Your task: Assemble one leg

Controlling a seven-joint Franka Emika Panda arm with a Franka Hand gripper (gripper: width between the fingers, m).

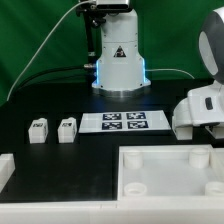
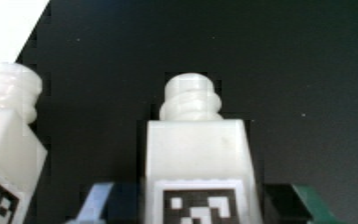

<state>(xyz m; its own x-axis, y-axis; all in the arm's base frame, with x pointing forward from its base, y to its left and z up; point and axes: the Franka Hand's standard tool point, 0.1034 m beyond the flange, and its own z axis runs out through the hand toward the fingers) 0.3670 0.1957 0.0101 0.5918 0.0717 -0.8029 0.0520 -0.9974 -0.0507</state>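
Hand (image 2: 202,206) straddles one leg (image 2: 197,140), fingers (image 2: 108,200) closed on it.

Behind the marker board (image 1: 120,121), the arm's base (image 1: 118,62) is a white, rounded tower marked with a black warning triangle. It has a glowing blue ring around its foot, a black section on top, and a thin pale cable (image 1: 50,45) arcing away toward the exterior view's left. To the exterior view's right of the marker board there is a bulky, smooth white housing (image 1: 198,108) with soft rounded edges, and above it a grey curved link (image 1: 210,45). The gripper (image 2: 202,203) shows only blurred fingertips (image 2: 108,200), blue-grey on one side and dark green on the other.
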